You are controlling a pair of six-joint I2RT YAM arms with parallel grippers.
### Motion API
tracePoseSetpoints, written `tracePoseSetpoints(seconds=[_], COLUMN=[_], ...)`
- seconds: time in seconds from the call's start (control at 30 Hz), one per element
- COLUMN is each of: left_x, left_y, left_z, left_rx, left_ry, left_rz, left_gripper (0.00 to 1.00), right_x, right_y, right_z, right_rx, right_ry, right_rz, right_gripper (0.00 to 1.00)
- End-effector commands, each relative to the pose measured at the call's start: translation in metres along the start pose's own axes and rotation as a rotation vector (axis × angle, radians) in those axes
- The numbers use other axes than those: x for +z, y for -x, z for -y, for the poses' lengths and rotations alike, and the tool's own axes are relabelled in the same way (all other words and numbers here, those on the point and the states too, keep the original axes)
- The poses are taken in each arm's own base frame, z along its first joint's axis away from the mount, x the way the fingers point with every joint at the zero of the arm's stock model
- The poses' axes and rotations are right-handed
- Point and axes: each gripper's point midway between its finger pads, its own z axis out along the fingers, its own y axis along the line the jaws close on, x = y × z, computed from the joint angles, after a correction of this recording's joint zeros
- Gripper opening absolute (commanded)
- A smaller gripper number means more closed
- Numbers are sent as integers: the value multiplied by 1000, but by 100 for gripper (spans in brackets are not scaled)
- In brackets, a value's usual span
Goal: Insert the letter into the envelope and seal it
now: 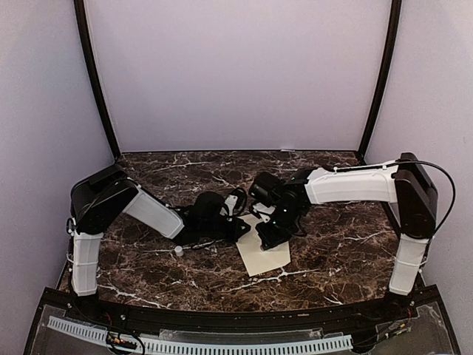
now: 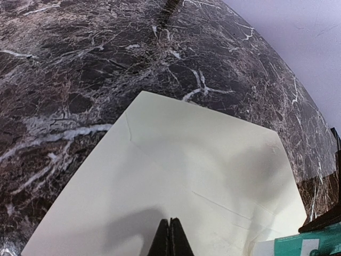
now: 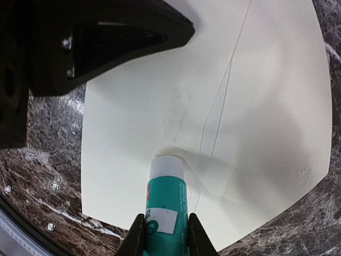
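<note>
At the centre of the top view, the envelope [image 1: 266, 255] lies flat on the counter [image 1: 347, 244]. Left wrist view, lower middle: the left hand [image 2: 170, 240] is closed, empty, over it. Right wrist view, lower middle: the right hand [image 3: 166, 234] clamps a glue stick [image 3: 166, 186].

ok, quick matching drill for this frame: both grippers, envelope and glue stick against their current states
1 left gripper
2 right gripper
3 envelope
4 glue stick

A white tip down on the cream paper
B lying flat on the marble table
C shut, nothing between its fingers
D shut on a teal tube

Pairs: 1-C, 2-D, 3-B, 4-A
</note>
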Motion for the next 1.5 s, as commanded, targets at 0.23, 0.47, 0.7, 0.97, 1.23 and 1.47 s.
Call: tracePoseSetpoints(seconds=[0.23,0.47,0.7,0.97,1.23,1.47], left_x=[0,0,0,1,1,2], left_y=[-56,-56,-53,-50,-49,-52], left_z=[-19,-23,-23,-21,-18,-14], left_rx=[1,-9,-19,-8,1,11], left_ry=[40,63,67,56,39,18], left_rz=[-165,-162,-147,-140,-138,-148], left_gripper=[0,0,0,0,0,0], right_x=[43,45,11,-1,5,35], right_y=[38,35,1,-23,-27,5], right_z=[52,33,10,1,-2,27], right_rx=[68,36,-7,-21,-42,4], right_ry=[-246,-117,10,67,54,-90], right_rz=[34,22,-26,-68,-107,-79], right_gripper=[0,0,0,0,0,0])
